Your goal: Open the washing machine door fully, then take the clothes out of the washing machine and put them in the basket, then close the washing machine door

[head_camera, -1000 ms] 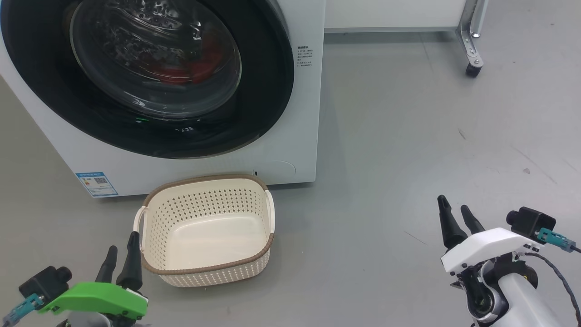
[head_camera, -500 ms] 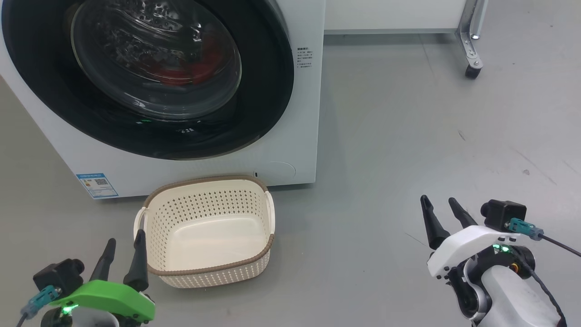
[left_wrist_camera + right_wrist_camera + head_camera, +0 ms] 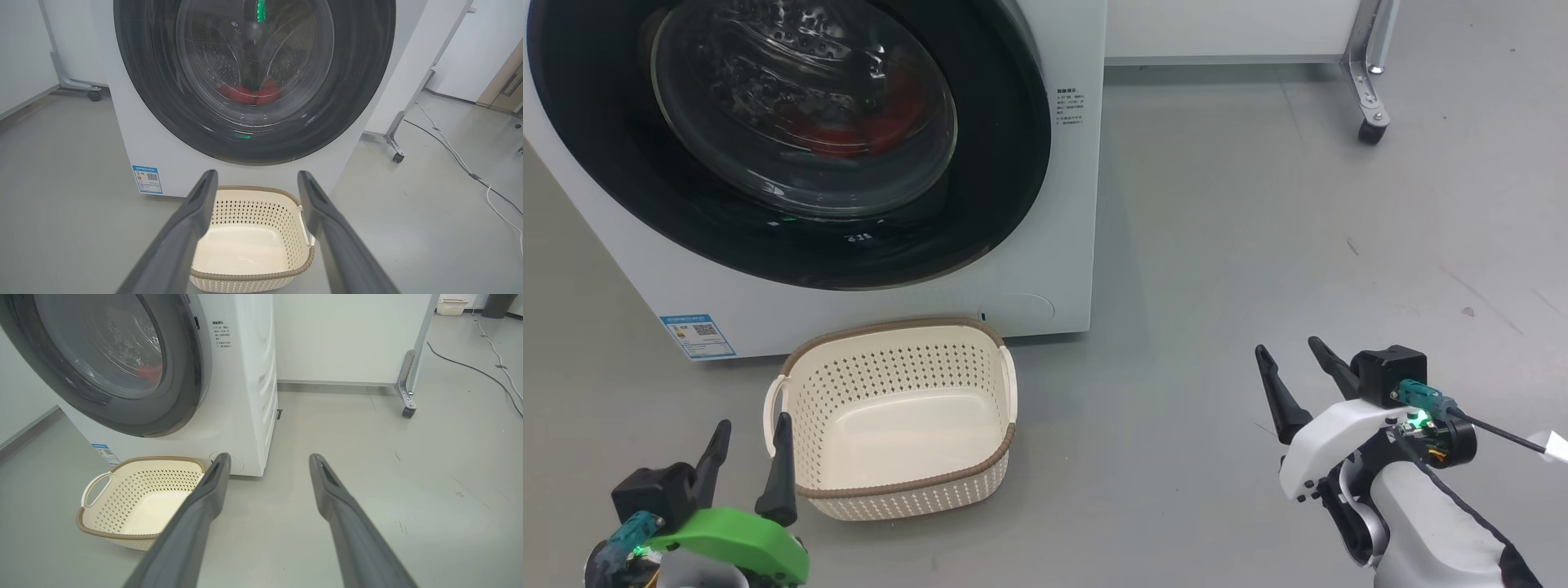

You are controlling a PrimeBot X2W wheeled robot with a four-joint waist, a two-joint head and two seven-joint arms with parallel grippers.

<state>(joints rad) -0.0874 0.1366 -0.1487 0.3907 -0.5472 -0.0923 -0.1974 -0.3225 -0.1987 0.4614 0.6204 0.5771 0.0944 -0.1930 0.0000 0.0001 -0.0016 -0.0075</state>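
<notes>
The white washing machine point(image 3: 1062, 245) stands at the upper left, its black-rimmed door point(image 3: 1005, 163) shut against its front. Red clothes point(image 3: 866, 122) show through the glass bowl, low in the drum; they also show in the left wrist view point(image 3: 249, 94). An empty cream basket point(image 3: 894, 416) sits on the floor just before the machine. My left gripper point(image 3: 749, 429) hangs open at the basket's near left corner, nothing between its fingers. My right gripper point(image 3: 1289, 353) is open too, low over bare floor well to the basket's right. The basket point(image 3: 139, 498) lies left of the right gripper's fingers point(image 3: 212, 486).
A white panel on a metal leg with a castor point(image 3: 1372, 122) stands at the back right. Cables point(image 3: 470, 171) trail over the grey floor right of the machine. A blue label point(image 3: 698, 335) marks the machine's lower left front.
Both grippers have stayed open. The right gripper has drifted left and turned; the left one has shifted right and turned too. The door, clothes and basket stay put.
</notes>
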